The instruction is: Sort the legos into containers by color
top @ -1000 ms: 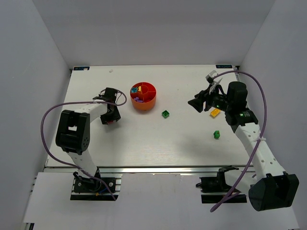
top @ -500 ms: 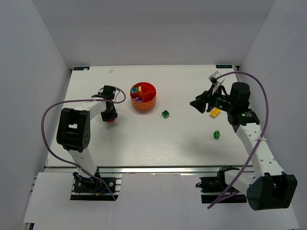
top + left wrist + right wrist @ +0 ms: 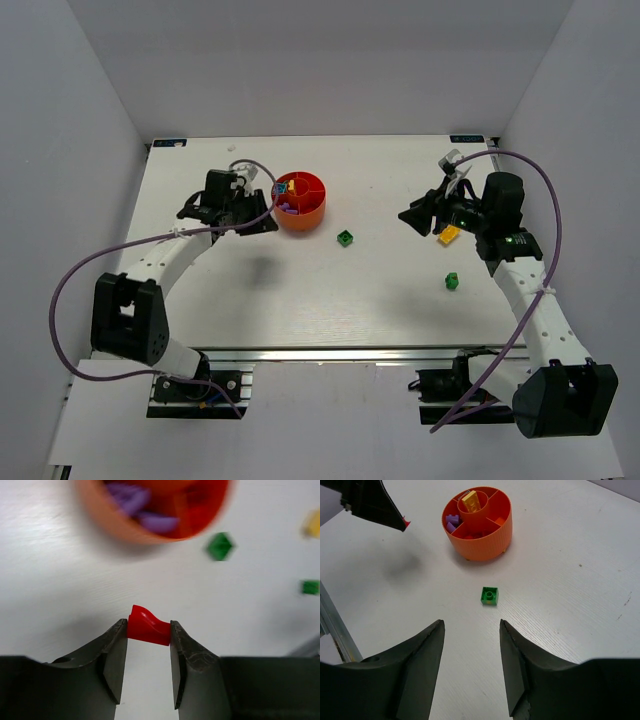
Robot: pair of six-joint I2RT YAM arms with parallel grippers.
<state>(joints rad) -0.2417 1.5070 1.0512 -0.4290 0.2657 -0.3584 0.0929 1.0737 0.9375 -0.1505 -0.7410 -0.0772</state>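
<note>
The left hand (image 3: 262,219) is closed on a red brick (image 3: 148,628), which is pinched by its sides between the two fingertips. The hand is off the bench (image 3: 300,305), just left of the bowl (image 3: 300,217) and not touching it. Its shadow lies on the bench on the near side.

In the right wrist view the same hand (image 3: 395,517) shows at far left with the red brick (image 3: 406,524) at its tip, level with the bowl's (image 3: 480,542) rim.

The bowl sits toward the far middle of the bench. Its central cup (image 3: 482,507) holds a yellow piece (image 3: 471,501). Purple bricks (image 3: 452,521) lie in the left compartment. What is in the other compartments is hard to make out.

The right hand (image 3: 471,625) is about half open and holds nothing. It hangs over the right part of the bench (image 3: 408,217), pointing left toward the bowl.

A green brick (image 3: 345,238) lies on the bench near and right of the bowl, studs up, between the bowl and the right hand. A yellow brick (image 3: 449,235) lies beside the right arm's wrist. A second green brick (image 3: 451,281) lies nearer, on the right, well apart from the bowl.
</note>
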